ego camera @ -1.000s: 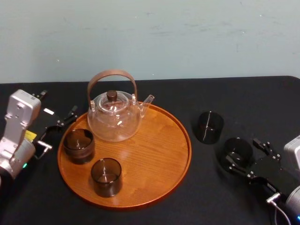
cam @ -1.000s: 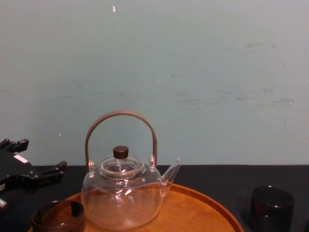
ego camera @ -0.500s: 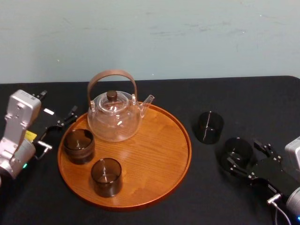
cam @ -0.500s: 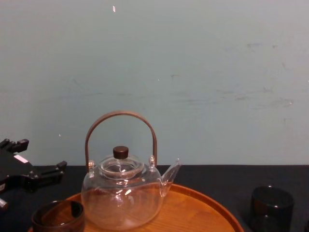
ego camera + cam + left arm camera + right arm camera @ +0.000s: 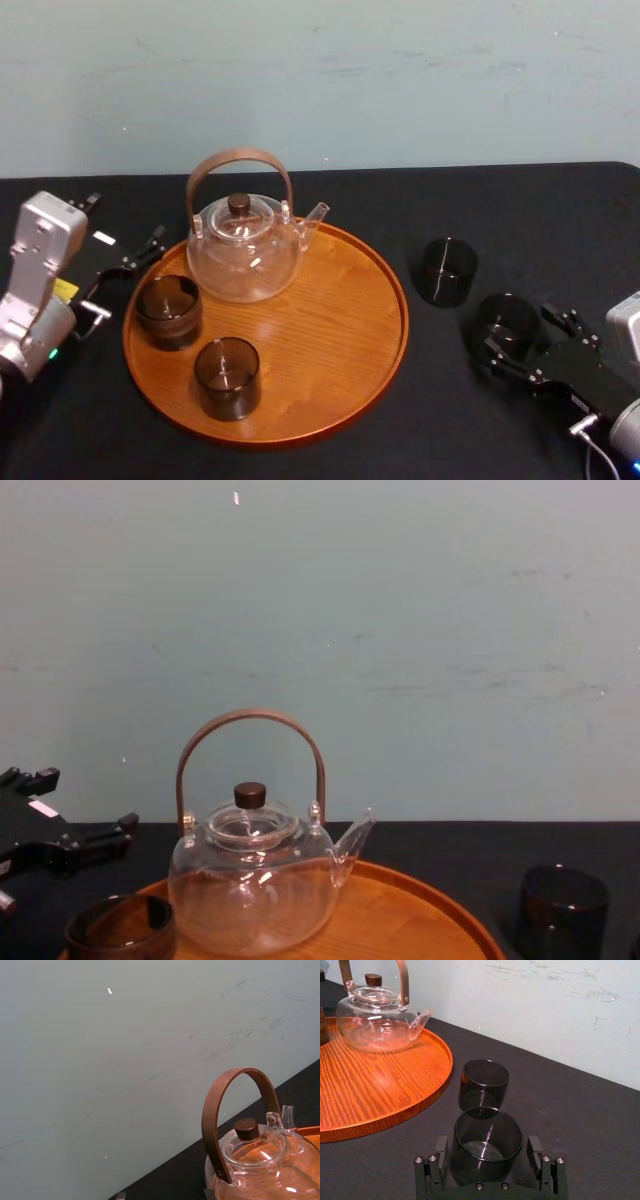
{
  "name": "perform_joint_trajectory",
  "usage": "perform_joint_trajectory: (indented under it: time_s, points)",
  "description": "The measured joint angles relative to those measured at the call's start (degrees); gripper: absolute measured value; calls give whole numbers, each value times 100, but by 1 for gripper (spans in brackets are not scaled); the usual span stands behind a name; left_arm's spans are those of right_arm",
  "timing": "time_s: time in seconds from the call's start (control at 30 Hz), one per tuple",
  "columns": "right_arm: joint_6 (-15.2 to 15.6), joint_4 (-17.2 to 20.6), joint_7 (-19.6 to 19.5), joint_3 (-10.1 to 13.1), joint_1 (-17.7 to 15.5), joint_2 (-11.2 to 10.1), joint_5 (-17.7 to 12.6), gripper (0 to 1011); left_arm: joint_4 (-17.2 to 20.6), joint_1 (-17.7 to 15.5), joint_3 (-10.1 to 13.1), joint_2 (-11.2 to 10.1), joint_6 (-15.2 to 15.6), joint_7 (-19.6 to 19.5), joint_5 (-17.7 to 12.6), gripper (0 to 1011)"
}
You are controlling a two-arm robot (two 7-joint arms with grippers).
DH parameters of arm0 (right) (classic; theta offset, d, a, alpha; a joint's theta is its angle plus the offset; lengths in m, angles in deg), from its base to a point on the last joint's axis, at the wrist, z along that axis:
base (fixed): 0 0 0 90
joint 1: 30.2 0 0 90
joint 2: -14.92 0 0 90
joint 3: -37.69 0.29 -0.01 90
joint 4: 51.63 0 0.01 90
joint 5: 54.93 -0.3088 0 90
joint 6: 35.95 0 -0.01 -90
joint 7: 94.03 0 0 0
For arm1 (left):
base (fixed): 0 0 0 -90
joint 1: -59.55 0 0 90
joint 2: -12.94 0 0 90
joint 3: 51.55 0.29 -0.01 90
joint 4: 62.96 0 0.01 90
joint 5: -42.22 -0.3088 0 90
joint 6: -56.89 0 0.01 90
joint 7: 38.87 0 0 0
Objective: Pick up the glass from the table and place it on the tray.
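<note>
Black cloth over the table [image 5: 540, 205], pale scuffed wall behind. Right of the tray [image 5: 340, 330], clear of its rim and upright on the cloth: the glass [image 5: 487, 1135]. Straddled by the right gripper [image 5: 520, 332], fingers apart, one on each side, seemingly not yet clamped. Just beyond, also right of the tray: a second tumbler [image 5: 446, 270]. Left of the tray: the left gripper [image 5: 125, 275], parked, fingers spread.

Likely trouble: slipping from the pads if squeezed too lightly; nudging the second tumbler on any forward push; clipping the tray's raised rim if carried low; bumping the teapot [image 5: 245, 255] or the two tumblers [image 5: 168, 310] [image 5: 227, 377] on the tray.

Dark smoked glass, smooth, straight-walled, open-topped. Clear bulbous teapot, bent wooden handle. Round tray, grained orange-brown wood, low lip.
</note>
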Motion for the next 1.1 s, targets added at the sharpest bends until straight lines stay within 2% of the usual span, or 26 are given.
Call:
perform_joint_trajectory:
  time_s: [0.53, 1.1]
  points:
    - [120, -144, 197, 76, 154, 212, 180, 1002, 0, 0, 0, 0, 0, 0, 0, 1001]
    - [184, -447, 394, 122, 385, 373, 246, 1002, 0, 0, 0, 0, 0, 0, 0, 1001]
